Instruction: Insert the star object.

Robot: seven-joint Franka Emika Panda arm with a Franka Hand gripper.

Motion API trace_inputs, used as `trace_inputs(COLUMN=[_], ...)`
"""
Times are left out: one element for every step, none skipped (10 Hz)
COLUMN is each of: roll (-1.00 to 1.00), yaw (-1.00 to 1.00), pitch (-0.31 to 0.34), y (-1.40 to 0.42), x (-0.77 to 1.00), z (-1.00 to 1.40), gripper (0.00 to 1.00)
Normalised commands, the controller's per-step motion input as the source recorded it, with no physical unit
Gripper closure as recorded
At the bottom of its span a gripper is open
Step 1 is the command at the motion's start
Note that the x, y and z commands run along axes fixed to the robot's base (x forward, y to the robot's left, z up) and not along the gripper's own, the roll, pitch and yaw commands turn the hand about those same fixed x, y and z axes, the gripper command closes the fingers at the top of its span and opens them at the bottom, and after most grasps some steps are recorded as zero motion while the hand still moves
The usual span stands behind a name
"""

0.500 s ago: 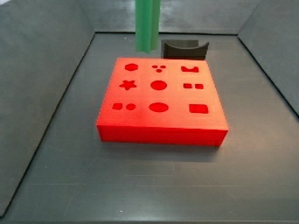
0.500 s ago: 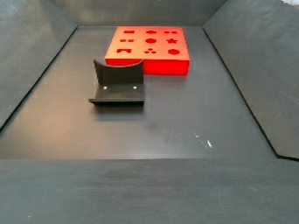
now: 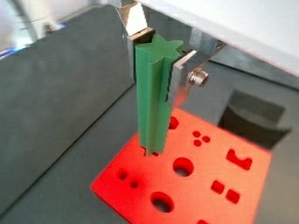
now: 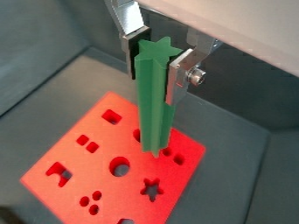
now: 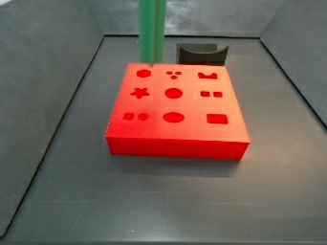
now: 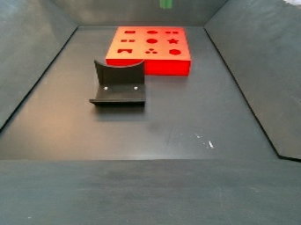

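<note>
one star object [image 3: 155, 96], one red block [image 5: 177, 108], one fixture [image 6: 118, 84] and one gripper [image 4: 156, 54] are in view. the star object is a long bright green rod with a star-shaped cross-section, and both wrist views show it pinched between the gripper's two silver fingers [image 3: 132, 19], which clamp its upper part while the rest hangs straight down. its lower end sits above the red block, over the block's top face, and whether the tip touches that face cannot be told from the wrist views.

in a side view the star object [image 5: 152, 29] appears as a green upright bar above the far edge of the red block, its upper part cut off by the frame, so the gripper itself is out of sight there. in a side view only a tiny green sliver [image 6: 167, 3] shows at the frame edge beyond the red block [image 6: 150, 48].

the red block's top carries thirteen cut-outs counted in a side view: circles, a star, squares, a rectangle and small clustered shapes. the star-shaped hole [image 5: 140, 93] lies on the block's top, well apart from the rod's lower end. in both wrist views the rod covers part of the block's holes.

the fixture [image 5: 202, 52] stands on the dark floor just behind the red block, partly hidden by it.
</note>
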Motion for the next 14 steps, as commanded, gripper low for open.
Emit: trace_inputs(roll=[0.0, 0.0, 0.0, 0.0, -0.01, -0.08, 0.0, -0.05, -0.2, -0.26, -0.28, -0.12, -0.02, 0.0], yaw=[-0.81, -0.7, -0.64, -0.56, -0.37, 0.0, -0.01, -0.11, -0.14, -0.12, -0.05, 0.0, 0.0, 0.0], pitch=[-0.08, -0.113, -0.133, -0.12, -0.076, -0.054, 0.0, -0.091, -0.227, -0.24, -0.204, -0.069, 0.0, 0.0], y=[0.21, 0.33, 0.41, 0.49, 0.53, 0.17, 0.03, 0.0, -0.01, 0.0, 0.06, 0.01, 0.0, -0.02], x=[-0.22, -0.14, -0.03, 0.0, -0.12, 0.0, -0.04, -0.09, -0.22, -0.34, -0.15, -0.09, 0.0, 0.06], z=[-0.36, -0.37, -0.36, -0.38, -0.3, 0.0, 0.0, -0.32, -0.54, -0.44, -0.21, -0.01, 0.0, 0.0], gripper=[1.0, 1.0, 1.0, 1.0, 1.0, 1.0, 1.0, 1.0, 1.0, 1.0, 1.0, 1.0, 1.0, 1.0])
